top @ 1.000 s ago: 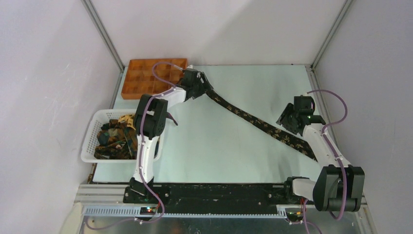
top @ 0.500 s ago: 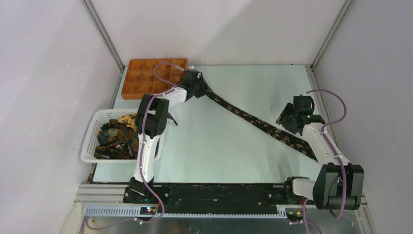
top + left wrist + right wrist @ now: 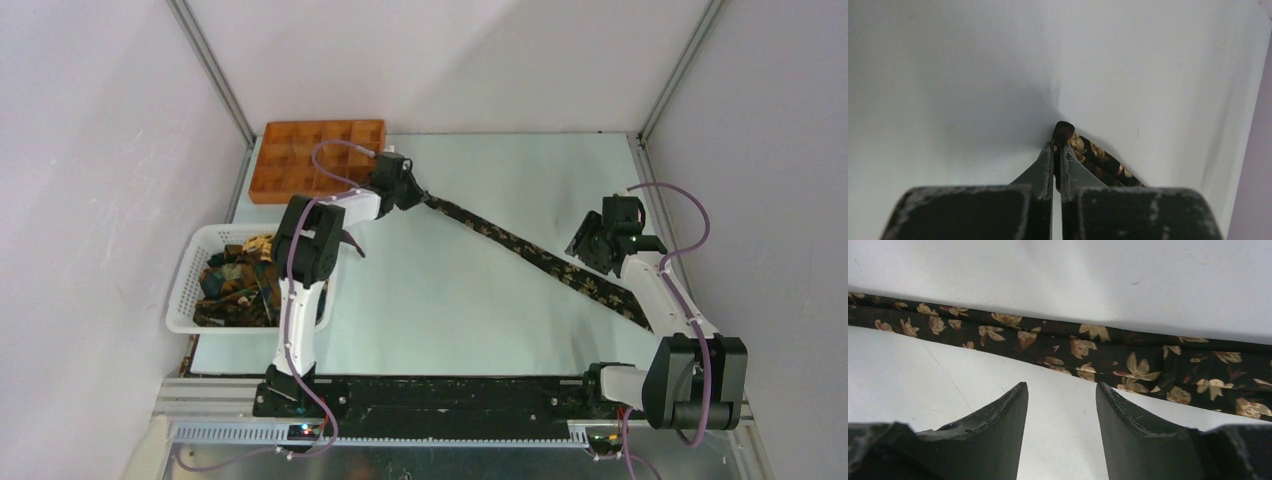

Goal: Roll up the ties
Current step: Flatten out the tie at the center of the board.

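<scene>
One dark tie [image 3: 530, 258] with gold leaf print lies stretched diagonally across the table, from back centre to the right front. My left gripper [image 3: 411, 191] is shut on its narrow end, next to the orange tray. In the left wrist view the jaws of my left gripper [image 3: 1058, 146] pinch the tie's tip [image 3: 1063, 132], and the tie [image 3: 1098, 161] trails off to the right. My right gripper [image 3: 584, 246] hovers over the wider part. In the right wrist view it [image 3: 1062, 386] stands open and empty, with the tie [image 3: 1073, 342] just beyond its fingertips.
A white mesh basket [image 3: 183, 286] at the left edge holds several more crumpled ties [image 3: 237, 280]. The orange compartment tray [image 3: 310, 152] stands at the back left corner. Pale walls close in the table on three sides.
My left gripper has closed on the tie's narrow end and shifted slightly toward the near side, pulling that end along. The right arm has stayed put.
</scene>
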`<act>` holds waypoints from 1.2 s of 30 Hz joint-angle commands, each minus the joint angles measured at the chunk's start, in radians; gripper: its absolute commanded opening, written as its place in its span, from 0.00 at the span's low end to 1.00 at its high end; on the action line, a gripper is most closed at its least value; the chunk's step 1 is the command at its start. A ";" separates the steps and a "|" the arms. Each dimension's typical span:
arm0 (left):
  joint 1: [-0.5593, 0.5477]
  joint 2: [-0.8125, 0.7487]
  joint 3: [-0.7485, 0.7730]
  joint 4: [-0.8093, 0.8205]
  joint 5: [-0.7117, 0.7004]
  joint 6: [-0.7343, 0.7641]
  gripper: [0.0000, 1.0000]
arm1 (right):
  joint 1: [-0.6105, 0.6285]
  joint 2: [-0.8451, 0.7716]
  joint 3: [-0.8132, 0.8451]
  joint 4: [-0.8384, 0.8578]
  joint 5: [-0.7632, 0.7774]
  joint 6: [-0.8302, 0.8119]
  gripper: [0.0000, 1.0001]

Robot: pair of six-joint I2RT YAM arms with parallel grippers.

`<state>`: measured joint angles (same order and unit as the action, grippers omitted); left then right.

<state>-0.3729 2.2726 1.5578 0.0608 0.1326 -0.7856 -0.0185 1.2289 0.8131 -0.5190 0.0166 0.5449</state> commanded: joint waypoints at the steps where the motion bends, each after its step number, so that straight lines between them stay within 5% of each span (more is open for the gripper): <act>1: -0.048 -0.189 -0.157 0.035 -0.034 -0.051 0.00 | 0.005 -0.012 0.038 0.035 -0.046 -0.027 0.55; 15: -0.189 -0.707 -0.775 0.015 -0.116 -0.209 0.00 | 0.044 -0.046 0.038 0.016 -0.041 -0.045 0.56; 22: -0.181 -0.846 -0.855 -0.046 -0.256 -0.234 0.00 | 0.069 -0.043 0.038 0.017 -0.025 -0.046 0.56; 36: -0.164 -0.693 -0.810 0.039 -0.302 -0.254 0.54 | 0.240 0.003 0.038 0.184 -0.235 -0.180 0.64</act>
<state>-0.5529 1.5631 0.7101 0.0551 -0.1055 -1.0290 0.1688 1.2148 0.8143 -0.4393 -0.1204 0.4358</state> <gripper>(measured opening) 0.463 0.613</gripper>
